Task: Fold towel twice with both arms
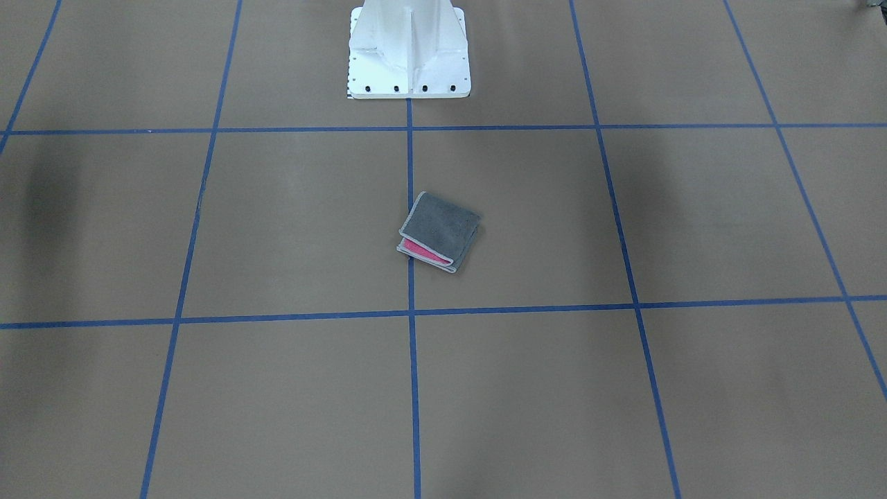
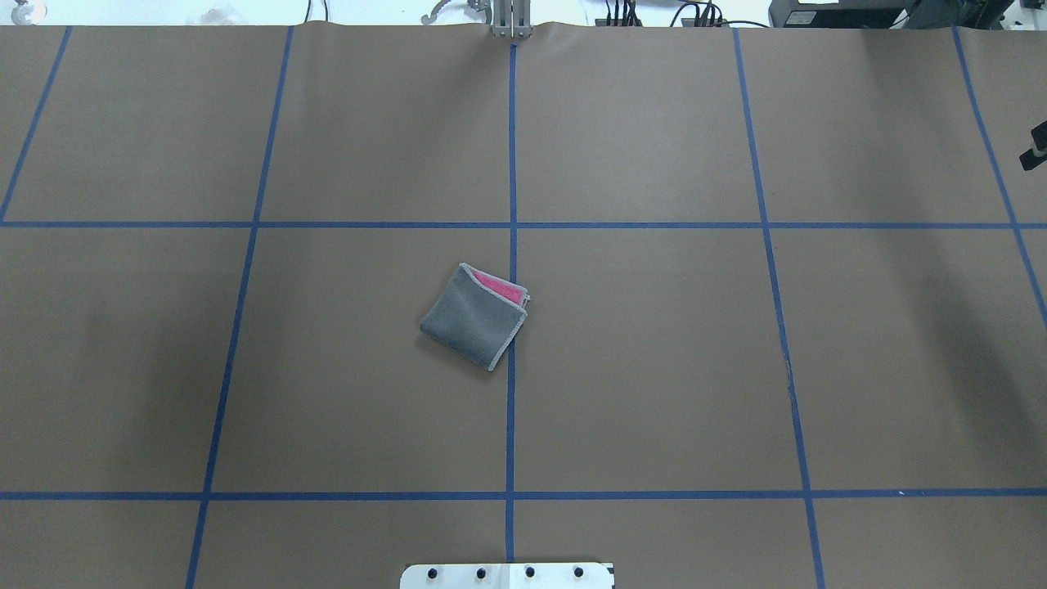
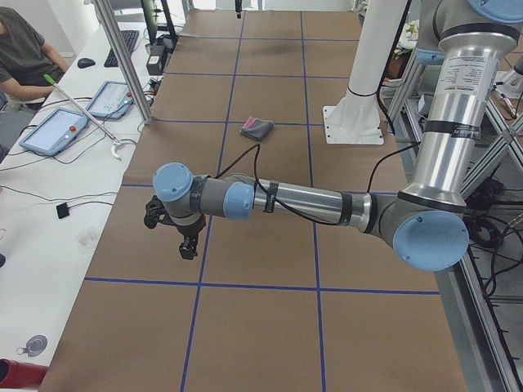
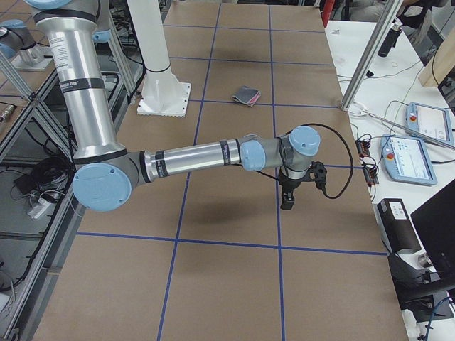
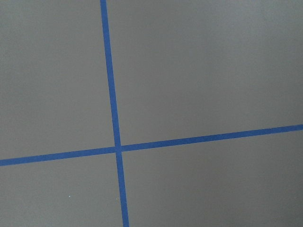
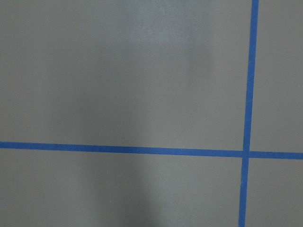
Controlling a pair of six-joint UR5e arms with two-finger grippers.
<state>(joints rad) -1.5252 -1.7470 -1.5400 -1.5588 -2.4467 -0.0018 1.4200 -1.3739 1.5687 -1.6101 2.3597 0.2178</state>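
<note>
The towel (image 1: 440, 229) lies folded into a small square near the table's middle, dark grey face up, with a strip of pink showing at one open edge (image 2: 499, 286). It also shows far off in both side views: towel (image 3: 258, 128), towel (image 4: 247, 94). My left gripper (image 3: 189, 245) hangs over bare table at my left end, far from the towel. My right gripper (image 4: 288, 201) hangs over bare table at my right end, equally far. Both are open. Both wrist views show only table and blue tape, no fingers.
The brown table (image 2: 654, 368) carries a blue tape grid. The white pedestal base (image 1: 409, 52) stands behind the towel. A desk with tablets (image 3: 53, 131) and a seated person (image 3: 24, 49) runs along the far side. A small black part (image 2: 1035, 151) pokes in at the overhead view's right edge.
</note>
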